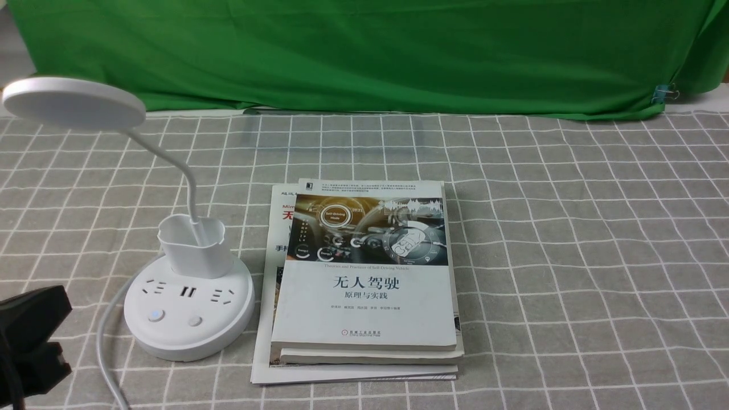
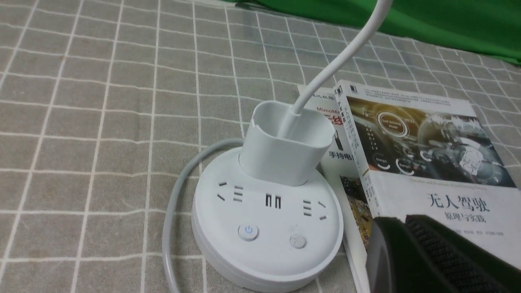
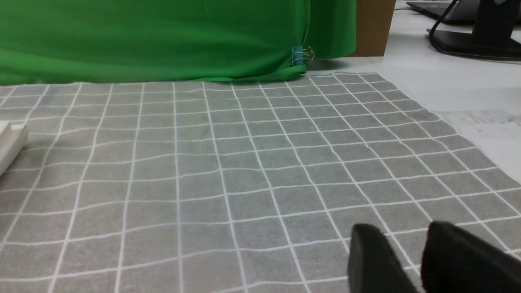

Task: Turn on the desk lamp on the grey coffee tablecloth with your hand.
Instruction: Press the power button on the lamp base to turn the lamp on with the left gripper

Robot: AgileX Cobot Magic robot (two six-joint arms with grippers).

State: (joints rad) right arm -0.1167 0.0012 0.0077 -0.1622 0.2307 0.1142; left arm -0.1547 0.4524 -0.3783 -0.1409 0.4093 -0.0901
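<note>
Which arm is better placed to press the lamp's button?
Left. Its shut gripper sits close beside the lamp base, and its wrist view looks right at the buttons. The right gripper is over bare cloth, with the lamp out of its view.

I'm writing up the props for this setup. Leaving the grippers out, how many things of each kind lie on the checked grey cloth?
desk lamp: 1
thick books: 2, stacked; the lower one shows only its page edges
thin magazine: 1, under both books
Total: 4
</note>
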